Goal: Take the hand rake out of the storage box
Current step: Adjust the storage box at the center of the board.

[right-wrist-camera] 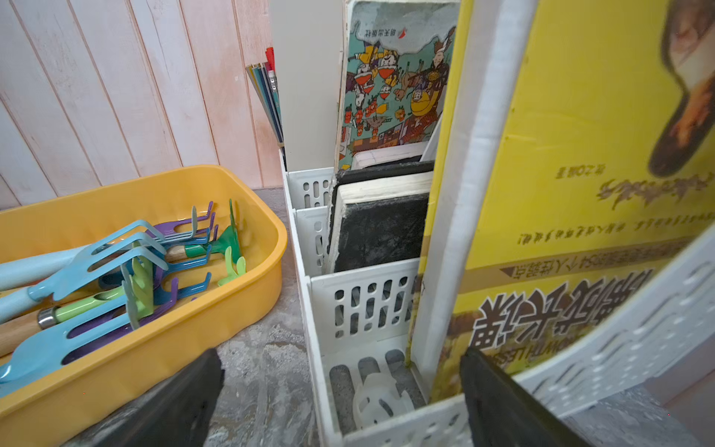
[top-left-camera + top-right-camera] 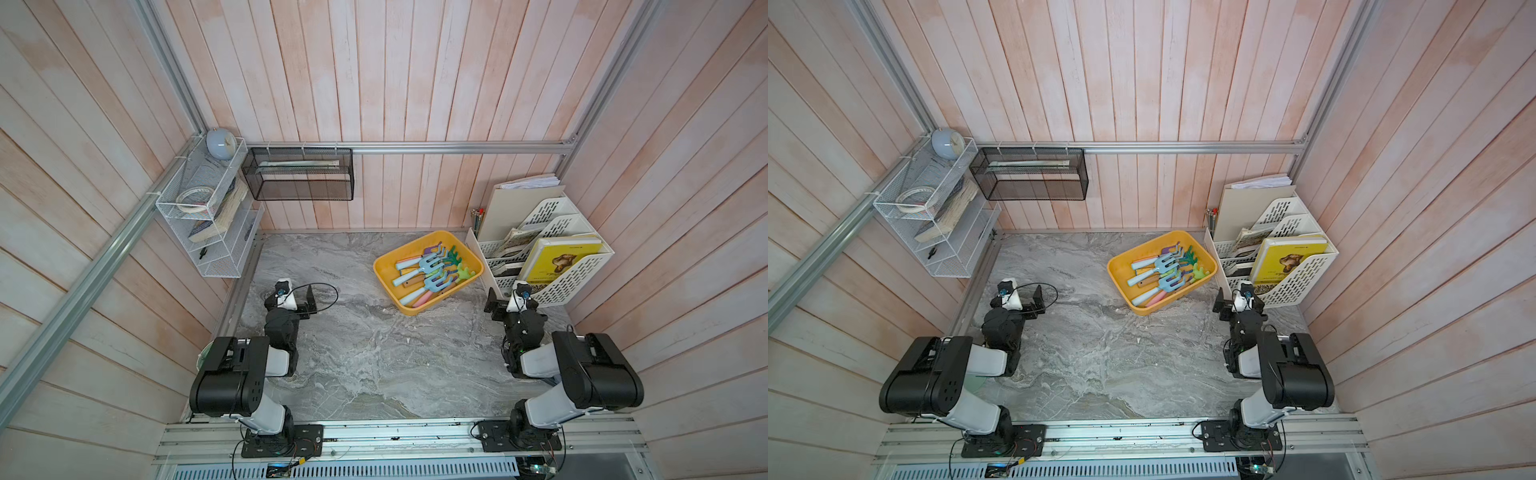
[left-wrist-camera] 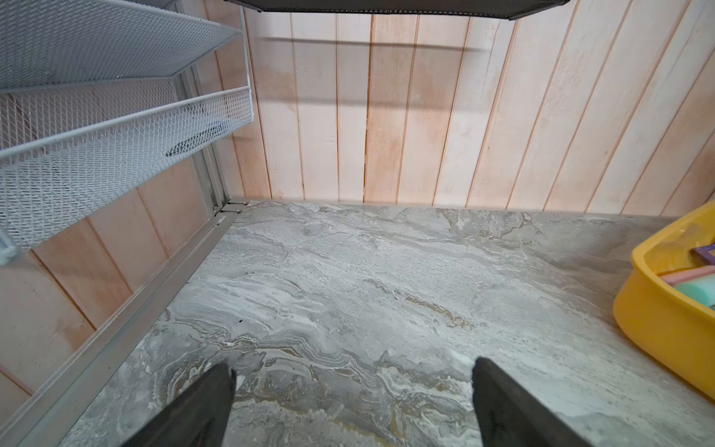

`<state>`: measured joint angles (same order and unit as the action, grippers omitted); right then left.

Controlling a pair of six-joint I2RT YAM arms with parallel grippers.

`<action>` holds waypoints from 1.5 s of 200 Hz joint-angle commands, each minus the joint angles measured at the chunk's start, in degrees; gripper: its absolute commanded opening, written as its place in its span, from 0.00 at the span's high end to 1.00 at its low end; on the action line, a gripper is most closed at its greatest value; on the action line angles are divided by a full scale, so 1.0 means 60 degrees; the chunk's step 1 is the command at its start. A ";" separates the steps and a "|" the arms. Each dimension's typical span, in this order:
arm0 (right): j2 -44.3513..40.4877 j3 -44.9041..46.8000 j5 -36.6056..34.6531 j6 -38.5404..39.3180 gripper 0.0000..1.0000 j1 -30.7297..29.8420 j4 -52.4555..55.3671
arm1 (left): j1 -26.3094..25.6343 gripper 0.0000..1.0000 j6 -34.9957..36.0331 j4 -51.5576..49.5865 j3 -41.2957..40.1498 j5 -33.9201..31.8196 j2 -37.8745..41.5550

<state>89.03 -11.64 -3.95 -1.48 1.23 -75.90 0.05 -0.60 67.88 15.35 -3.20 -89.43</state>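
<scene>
The box (image 3: 657, 321) is cut off by the edge of the left wrist view, so only one corner shows. In the right wrist view one end of it runs out of the picture too. The rakes (image 1: 96, 259) lie in a pile. The ones underneath are mostly hidden, so I cannot count them, and their handles run past the edge. The yellow book (image 1: 580, 135) looks blurry up close. A little black thing (image 2: 202, 252) on the wire shelf (image 2: 224, 270) is too small to tell.

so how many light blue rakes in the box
2, both in the box: one rake farther back, another just in front of it. More may be hidden underneath.
</scene>
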 commanded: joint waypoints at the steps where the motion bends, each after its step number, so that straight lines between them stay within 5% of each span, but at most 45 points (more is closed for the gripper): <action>1: 0.0062 -0.0096 0.0053 -0.0055 0.02 0.0029 -0.0102 | 0.0035 0.00 0.0064 -0.0012 -0.0010 0.0142 -0.0007; 164: 0.0070 -0.0096 0.0053 -0.0047 0.02 0.0043 -0.0109 | -0.0032 0.00 0.0210 0.0188 -0.0100 0.0185 -0.0008; 183: -0.0073 0.0291 0.0731 0.0237 0.02 -0.0028 -0.0737 | -0.0527 0.00 0.0492 0.1511 -0.0723 -0.0922 0.0069; 198: -0.0946 0.0956 -0.0767 0.0415 0.02 -0.0554 -0.1392 | -0.0937 0.00 0.0809 0.2022 -0.1199 -0.1512 0.0620; 223: -0.3423 0.0705 -0.1523 0.0587 0.02 -0.1331 0.0882 | -0.2426 0.00 0.2250 -0.0130 -0.0559 -0.2536 0.2339; 244: -0.5344 0.0198 -0.3140 -0.3847 0.02 -0.1298 0.3521 | -0.2675 0.00 -0.1211 -0.1785 0.0307 -0.2644 0.3688; 254: -0.6047 -0.0205 -0.2905 -0.5488 0.02 -0.1166 0.5318 | -0.2662 0.00 -0.1711 -0.3059 0.0981 -0.1475 0.4073; 273: -0.6578 -0.0636 -0.0130 -0.4869 0.02 -0.0993 0.6294 | -0.2628 0.00 -0.1763 -0.4984 0.2468 0.1102 0.3883; 300: -0.6219 -0.0999 0.1587 -0.5347 0.02 -0.0997 0.7036 | -0.2389 0.00 -0.4114 -0.4657 0.3208 0.2302 0.2423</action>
<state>49.63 -15.88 -6.74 -27.14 -4.84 -45.82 -15.68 -11.68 47.18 32.82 -1.61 -68.12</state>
